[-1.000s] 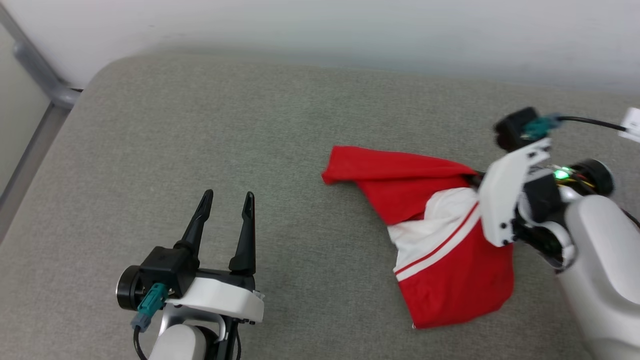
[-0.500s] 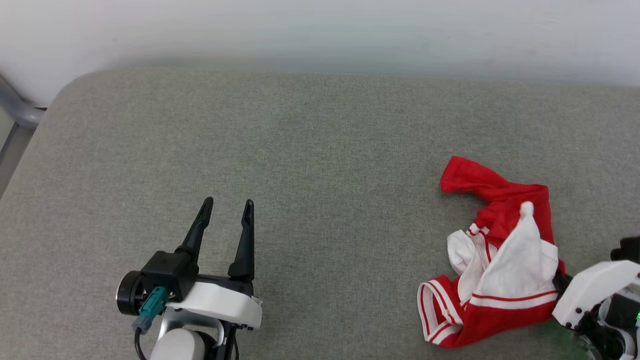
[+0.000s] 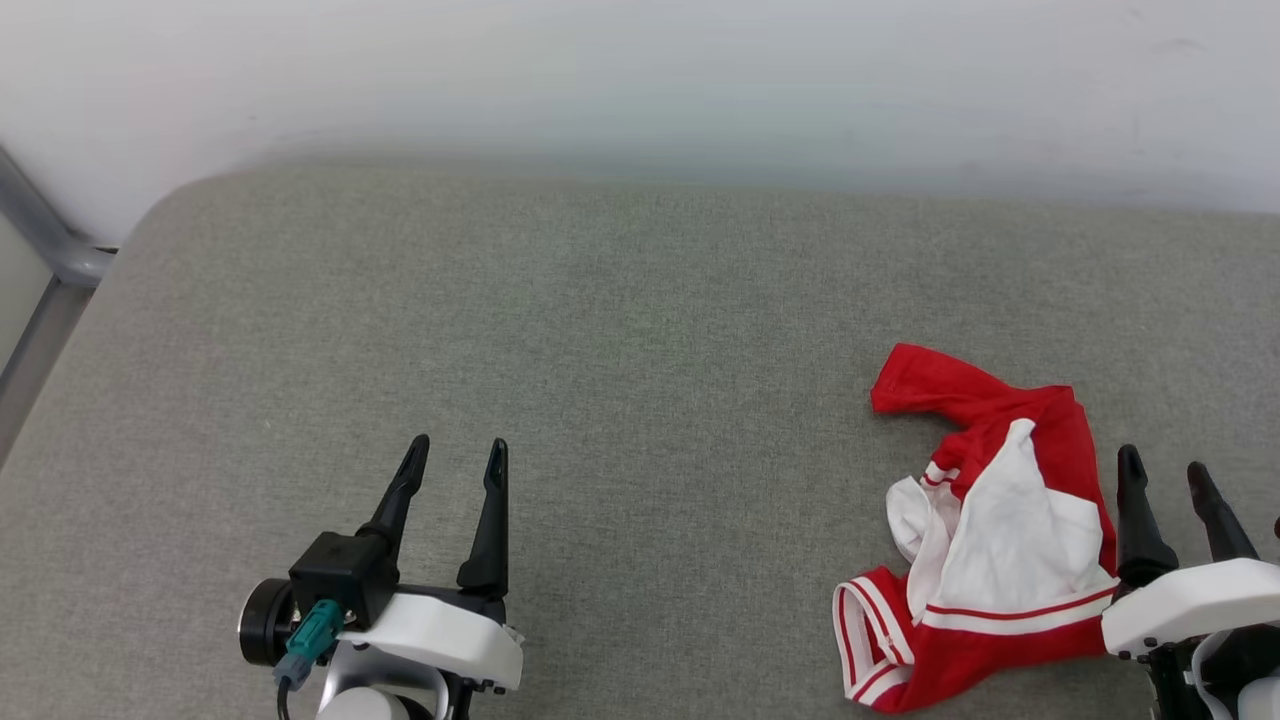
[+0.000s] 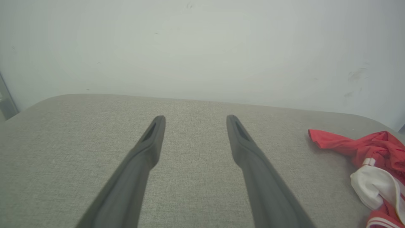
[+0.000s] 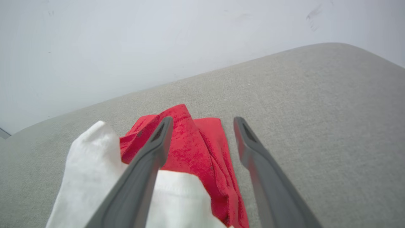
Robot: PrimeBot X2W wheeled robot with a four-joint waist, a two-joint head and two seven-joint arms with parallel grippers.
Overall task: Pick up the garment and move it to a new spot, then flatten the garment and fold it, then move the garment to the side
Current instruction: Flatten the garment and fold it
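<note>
The crumpled red and white cloth T-shirt (image 3: 1005, 540) lies heaped at the near right of the big grey soft pad (image 3: 600, 330). The right gripper (image 3: 1162, 462), just beside it, is open and empty; so is the left gripper (image 3: 458, 443), near left. Flattening looks next: grab 2 corners, spread it left, where room is wide

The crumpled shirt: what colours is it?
The garment is red and white, with red-white striped trim; head view shows it best.
</note>
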